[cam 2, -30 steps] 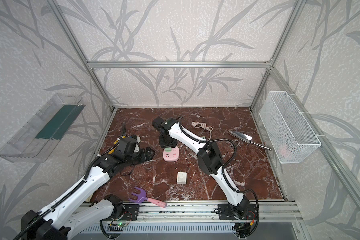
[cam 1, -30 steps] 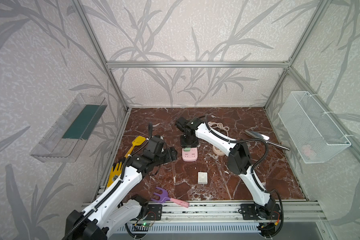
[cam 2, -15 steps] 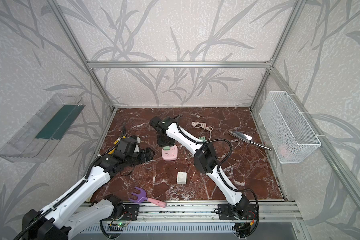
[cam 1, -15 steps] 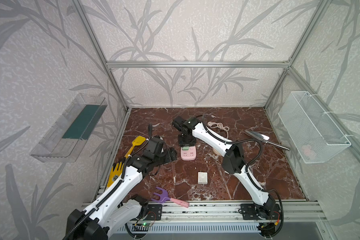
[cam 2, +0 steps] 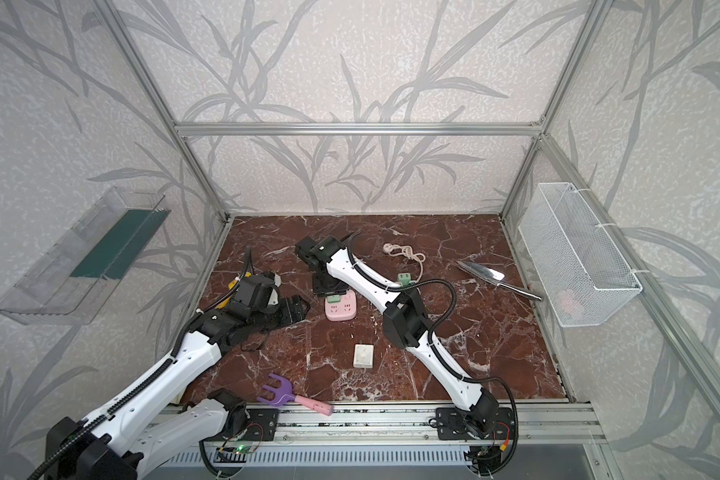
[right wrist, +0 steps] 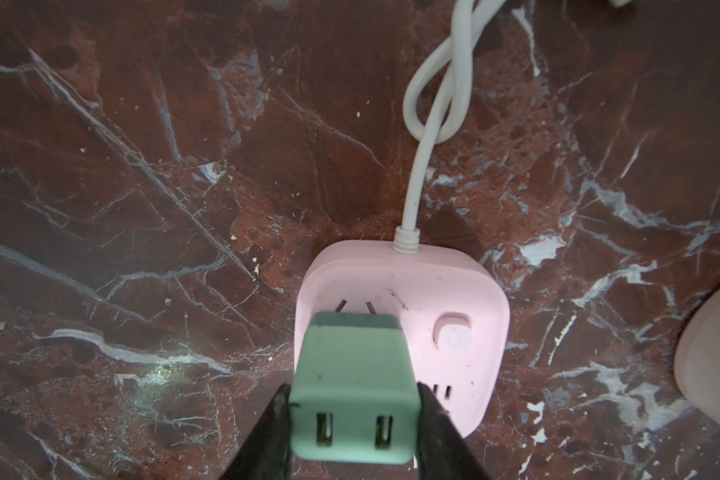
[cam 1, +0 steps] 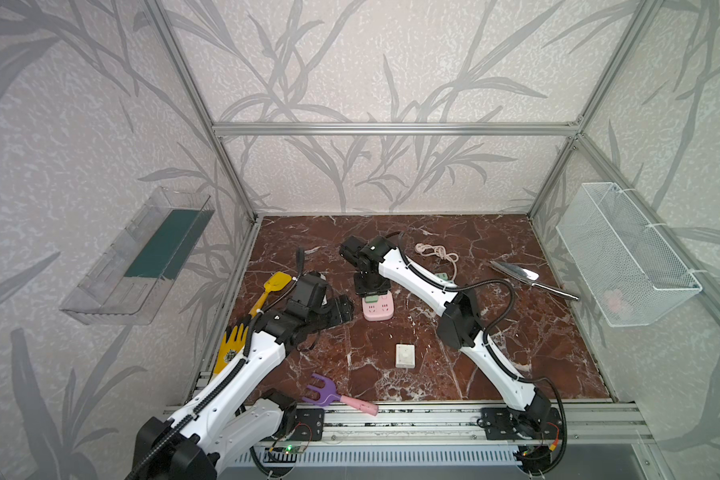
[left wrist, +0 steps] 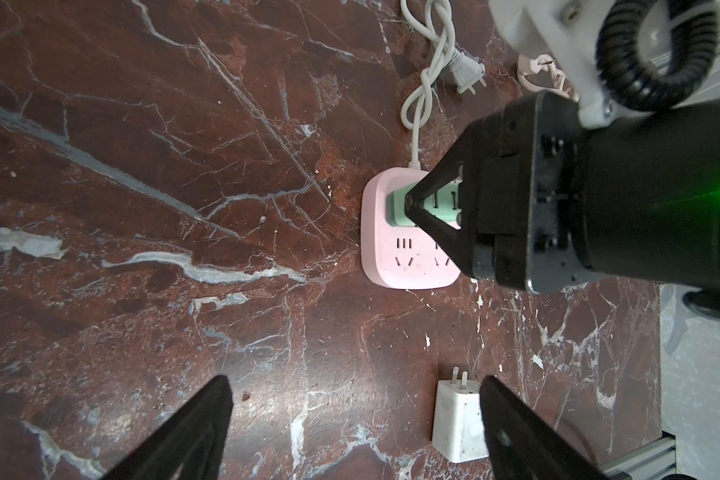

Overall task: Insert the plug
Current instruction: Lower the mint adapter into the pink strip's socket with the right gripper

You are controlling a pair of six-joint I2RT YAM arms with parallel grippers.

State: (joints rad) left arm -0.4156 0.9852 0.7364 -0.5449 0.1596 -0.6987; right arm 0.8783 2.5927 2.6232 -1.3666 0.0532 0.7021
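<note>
Right gripper (right wrist: 352,415): clamped on the green plug (right wrist: 352,374), one black finger (right wrist: 267,436) on each side of its body.
Green plug: over the pink power strip (right wrist: 454,299), at the strip's cord end, beside the round pink button (right wrist: 452,334). Its two USB ports face the wrist camera. Two slanted dark slots show on the strip just past the plug's edge. Whether the prongs are seated cannot be told.
Power strip: flat on the marble table (cam 1: 495,365) near the middle in both top views (cam 1: 378,309) (cam 2: 341,309). Its white cord (right wrist: 433,104) runs off in a loose knot.
Left gripper (left wrist: 355,380): jaws spread wide, holding nothing, hanging above bare marble near the strip.
White charger (left wrist: 460,419): lying on the table just beside one left finger, prongs towards the strip, well apart from it.
Second green plug (cam 2: 404,278): on the table behind the right arm.
Other items: purple rake (cam 1: 329,395) at the front edge, yellow glove (cam 1: 231,345) and yellow shovel (cam 1: 275,284) at the left edge, metal trowel (cam 1: 524,276) at the right.
</note>
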